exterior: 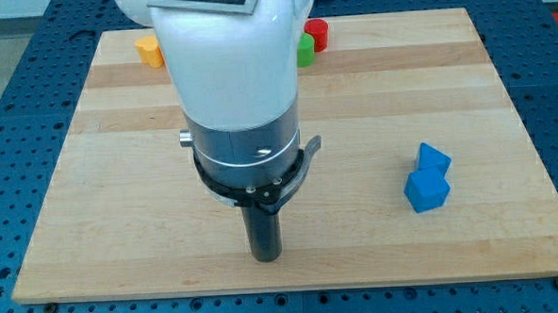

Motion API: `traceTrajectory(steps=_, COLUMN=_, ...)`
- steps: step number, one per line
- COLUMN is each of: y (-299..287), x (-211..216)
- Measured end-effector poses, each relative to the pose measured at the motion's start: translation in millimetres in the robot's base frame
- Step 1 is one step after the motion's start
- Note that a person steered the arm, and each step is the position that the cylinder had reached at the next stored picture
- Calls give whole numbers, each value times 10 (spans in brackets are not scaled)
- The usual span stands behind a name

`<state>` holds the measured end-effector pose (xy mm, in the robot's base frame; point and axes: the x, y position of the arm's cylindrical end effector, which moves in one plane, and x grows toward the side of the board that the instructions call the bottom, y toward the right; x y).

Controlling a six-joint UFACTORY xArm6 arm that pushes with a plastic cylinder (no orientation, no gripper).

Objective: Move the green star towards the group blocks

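Observation:
A green block [305, 50] shows at the view's top, just right of the arm; part of it is hidden behind the arm, so I cannot make out its shape. A red cylinder [318, 33] stands touching it on its upper right. A yellow-orange block [147, 51] lies at the top left, partly hidden by the arm. Two blue blocks, one [434, 156] above the other [426, 190], touch each other at the right. My tip [265, 258] rests near the board's bottom edge, in the middle, far below the green block and left of the blue pair.
The wooden board [102, 202] lies on a blue perforated table [5, 140]. The arm's white and grey body [234, 92] fills the middle of the view and hides the board behind it.

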<state>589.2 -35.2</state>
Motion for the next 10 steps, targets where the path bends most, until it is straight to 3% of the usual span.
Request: traceTrajectory(steps=10, y=-376, x=-130)
